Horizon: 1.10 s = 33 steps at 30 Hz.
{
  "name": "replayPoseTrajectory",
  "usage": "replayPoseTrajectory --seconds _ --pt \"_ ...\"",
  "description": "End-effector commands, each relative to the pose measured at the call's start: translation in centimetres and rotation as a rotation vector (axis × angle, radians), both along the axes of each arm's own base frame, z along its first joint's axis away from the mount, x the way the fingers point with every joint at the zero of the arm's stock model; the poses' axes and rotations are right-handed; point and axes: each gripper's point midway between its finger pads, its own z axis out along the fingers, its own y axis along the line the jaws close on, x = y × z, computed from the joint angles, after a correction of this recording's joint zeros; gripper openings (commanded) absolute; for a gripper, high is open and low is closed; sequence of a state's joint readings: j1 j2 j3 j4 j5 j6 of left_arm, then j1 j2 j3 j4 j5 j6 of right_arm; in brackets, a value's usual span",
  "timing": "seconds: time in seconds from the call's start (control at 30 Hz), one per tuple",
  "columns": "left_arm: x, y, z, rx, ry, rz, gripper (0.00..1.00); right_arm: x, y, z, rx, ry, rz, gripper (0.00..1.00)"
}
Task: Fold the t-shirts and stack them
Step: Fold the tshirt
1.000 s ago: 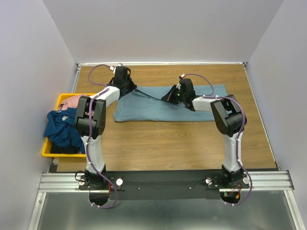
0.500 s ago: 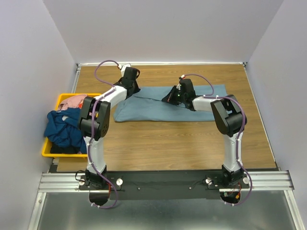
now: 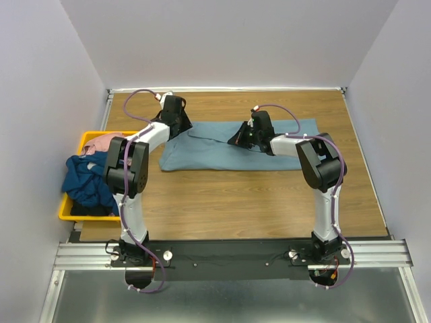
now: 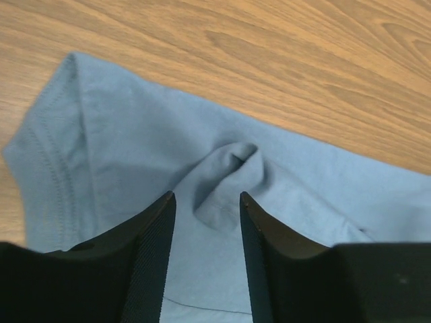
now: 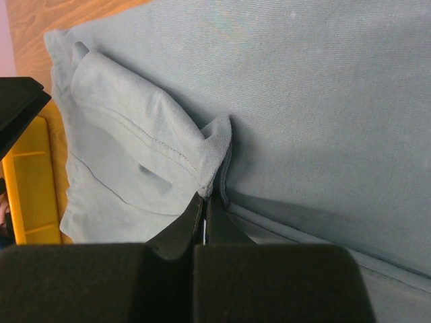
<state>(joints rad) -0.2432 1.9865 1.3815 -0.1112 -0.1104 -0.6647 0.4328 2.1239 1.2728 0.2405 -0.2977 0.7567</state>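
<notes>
The light blue-grey t-shirt (image 3: pixel 222 153) lies spread across the far middle of the table. My left gripper (image 3: pixel 179 125) hovers over its far left corner. In the left wrist view this gripper (image 4: pixel 205 196) is open, with a small pucker of the cloth (image 4: pixel 225 176) just past the fingertips and nothing gripped. My right gripper (image 3: pixel 237 139) is over the shirt's middle. It (image 5: pixel 206 196) is shut on a folded-over hemmed flap (image 5: pixel 145 128) of the same shirt (image 5: pixel 323 101). The navy t-shirt (image 3: pixel 86 180) and the pink t-shirt (image 3: pixel 102 142) are bunched in the bin.
A yellow bin (image 3: pixel 64 214) stands at the table's left edge, and the navy cloth spills over its side. Its yellow wall (image 5: pixel 27 182) also shows in the right wrist view. Bare wood lies in front of the shirt. White walls close in the table on three sides.
My left gripper has opened and let go of the shirt's corner, after swinging right and back left. The right gripper has stayed shut in place.
</notes>
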Motion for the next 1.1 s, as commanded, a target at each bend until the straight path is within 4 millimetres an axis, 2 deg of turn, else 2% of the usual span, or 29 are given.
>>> replayPoseTrajectory --seconds 0.0,0.2,0.23,0.4,0.43,0.47,0.57,0.63,0.67,0.9,1.07 --pt "0.1 -1.6 -1.2 -0.071 0.019 -0.039 0.49 0.1 0.5 0.9 -0.006 -0.019 0.026 0.01" --pt "0.0 -2.2 -2.2 -0.091 0.032 -0.059 0.48 0.1 0.6 0.7 -0.003 -0.013 0.026 0.01" --pt "0.0 -2.1 -3.0 -0.088 0.047 -0.056 0.47 0.2 0.7 0.7 0.001 -0.011 0.029 0.01" --pt "0.2 -2.2 -3.8 -0.095 0.062 -0.047 0.38 0.1 0.6 1.1 0.003 -0.014 0.029 0.01" --pt "0.4 -2.1 -3.5 -0.099 0.055 -0.041 0.33 0.1 0.6 1.3 0.0 -0.02 0.028 0.01" --pt "0.5 -2.1 -3.4 -0.1 0.05 -0.04 0.32 0.2 0.6 1.7 -0.002 -0.03 0.032 0.01" --pt "1.2 -2.1 -2.1 -0.106 0.023 -0.041 0.15 0.4 0.6 2.3 -0.006 -0.044 0.035 0.01" --pt "1.6 -2.0 -1.2 -0.109 0.005 -0.037 0.08 0.6 0.8 2.9 -0.001 -0.055 0.039 0.01" --pt "1.6 -2.0 -0.9 -0.109 0.002 -0.04 0.0 0.6 0.7 3.0 -0.003 -0.056 0.04 0.01" --pt "1.7 -1.9 1.4 -0.097 -0.019 -0.053 0.0 0.6 0.8 4.3 0.006 -0.071 0.05 0.01" --pt "0.7 -0.6 2.0 -0.024 0.015 -0.038 0.0 0.2 0.9 4.7 0.001 -0.057 0.064 0.02"
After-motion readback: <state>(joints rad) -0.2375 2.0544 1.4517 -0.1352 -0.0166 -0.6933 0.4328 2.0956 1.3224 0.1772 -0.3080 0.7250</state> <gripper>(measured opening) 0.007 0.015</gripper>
